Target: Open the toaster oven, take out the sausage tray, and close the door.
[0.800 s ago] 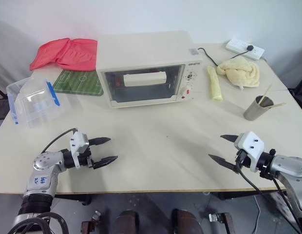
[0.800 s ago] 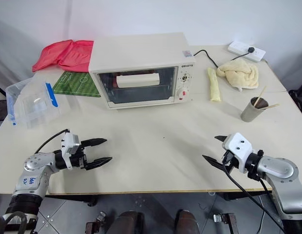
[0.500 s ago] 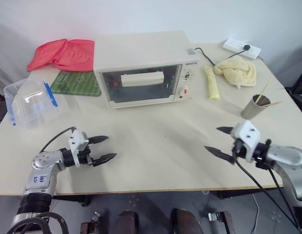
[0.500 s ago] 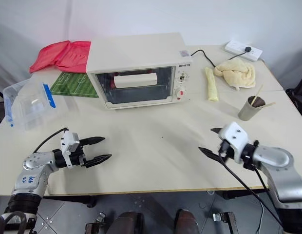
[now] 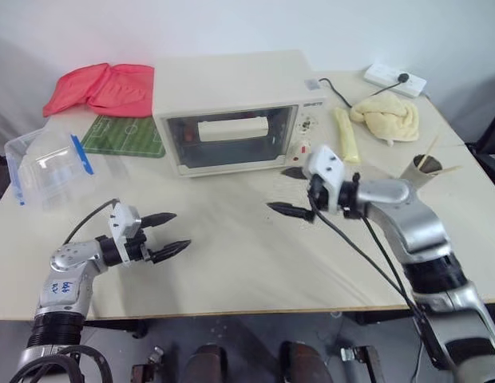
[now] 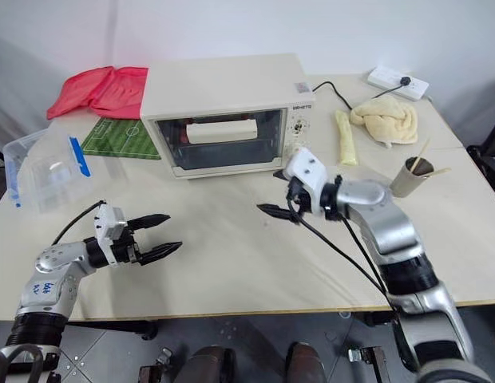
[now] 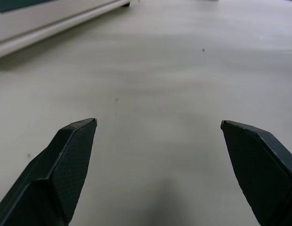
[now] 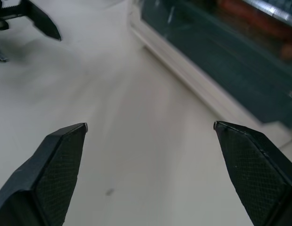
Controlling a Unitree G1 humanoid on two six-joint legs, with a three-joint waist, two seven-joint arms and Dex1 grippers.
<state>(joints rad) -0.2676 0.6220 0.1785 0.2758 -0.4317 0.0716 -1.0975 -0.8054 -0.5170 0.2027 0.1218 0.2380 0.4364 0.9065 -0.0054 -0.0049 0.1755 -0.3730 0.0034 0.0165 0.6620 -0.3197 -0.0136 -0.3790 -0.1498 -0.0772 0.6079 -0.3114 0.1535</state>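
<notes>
— Oven position? Which way does it face?

— Toaster oven [image 5: 235,112] sits at the back of the table [image 5: 247,255], glass front toward the robot, long axis running left to right.

— What's changed?

— Right gripper [image 5: 291,191] has swung in from the table's right edge to just before the oven's lower right corner, not touching it. Left gripper [image 5: 167,234] has barely moved. Both stand wide apart, empty.

— How does the oven look?

— Cream-white, its door [image 5: 229,140] shut, bar handle [image 5: 233,128] across the glass. Red shapes behind the glass in the right wrist view are probably the sausage tray [image 8: 259,23]; too blurred to be sure.
</notes>
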